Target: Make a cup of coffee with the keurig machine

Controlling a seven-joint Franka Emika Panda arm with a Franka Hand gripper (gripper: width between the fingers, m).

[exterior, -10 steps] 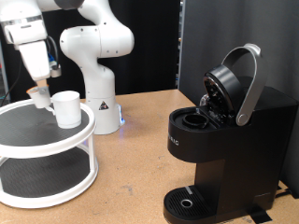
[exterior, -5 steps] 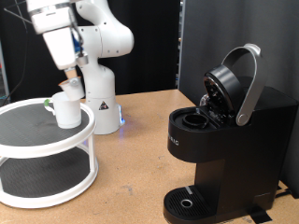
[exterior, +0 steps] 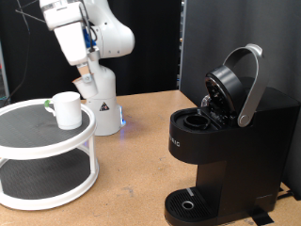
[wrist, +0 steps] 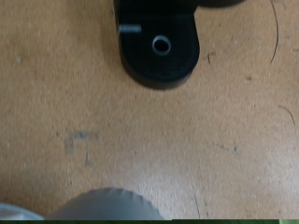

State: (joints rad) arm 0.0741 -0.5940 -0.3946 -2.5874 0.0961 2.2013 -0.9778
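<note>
Gripper (exterior: 87,83) fingertips blur together above the cup (exterior: 67,109).

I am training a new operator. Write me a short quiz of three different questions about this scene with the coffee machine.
1. True or false: the lid of the keurig machine is closed.
2. Where does the cup stand?
A. on the drip tray
B. on the top shelf of the white round rack
C. on the wooden table
3. Fill in: the claw is raised above the ____, near the exterior view's top.

Key: 1 false, the lid is up. 2 B. 3 cup.
</note>
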